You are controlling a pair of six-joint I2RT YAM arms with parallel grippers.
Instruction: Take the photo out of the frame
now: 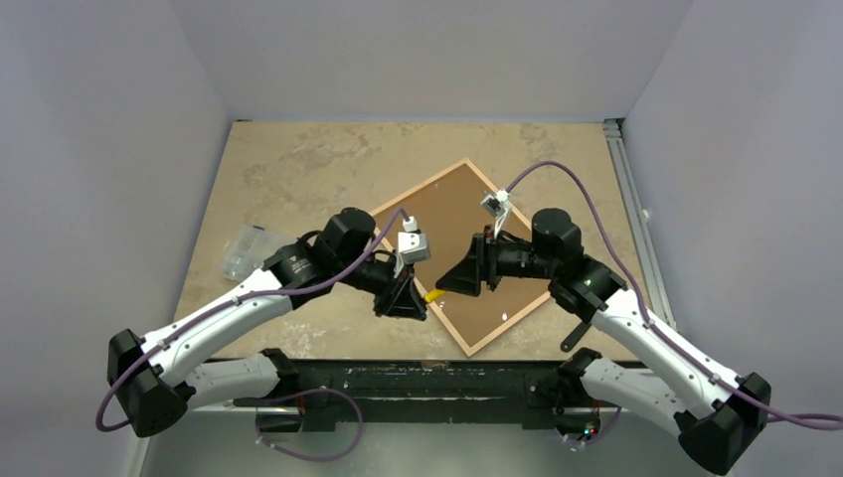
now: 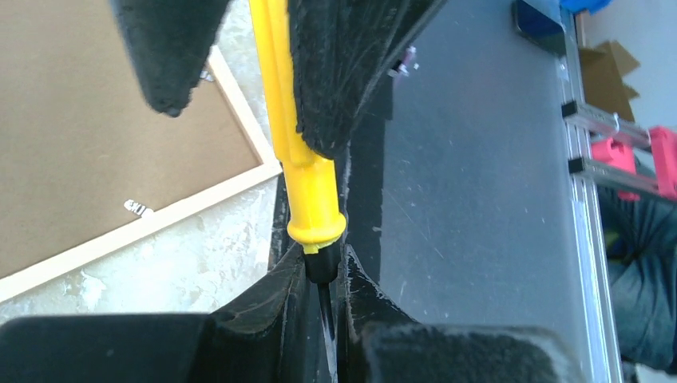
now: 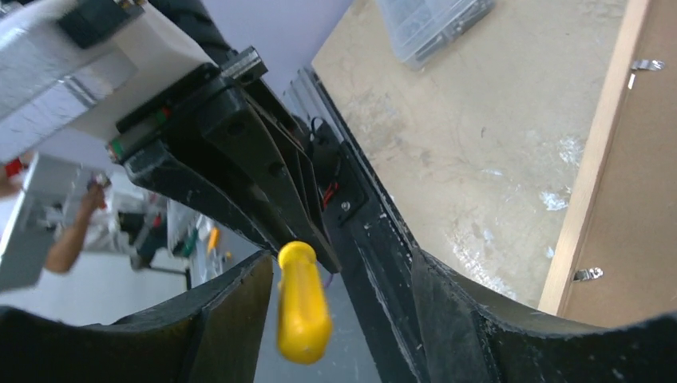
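The frame point(image 1: 418, 189) lies face down, turned like a diamond, with the brown backing board point(image 1: 457, 224) uppermost. The photo is hidden under the board. My left gripper point(image 1: 410, 298) is shut on the dark shaft of a yellow-handled screwdriver point(image 2: 299, 159), just off the frame's near-left edge point(image 2: 160, 219). My right gripper point(image 1: 459, 278) is open above the board. Its fingers point(image 3: 231, 319) stand on either side of the yellow handle point(image 3: 303, 311) with gaps. Small metal tabs point(image 3: 587, 274) hold the board at the frame's inner edge.
A clear plastic box point(image 1: 246, 250) sits on the table to the left, beside the left arm. The black base rail point(image 1: 427, 378) runs along the near edge. A metal rail point(image 1: 631, 209) borders the table's right side.
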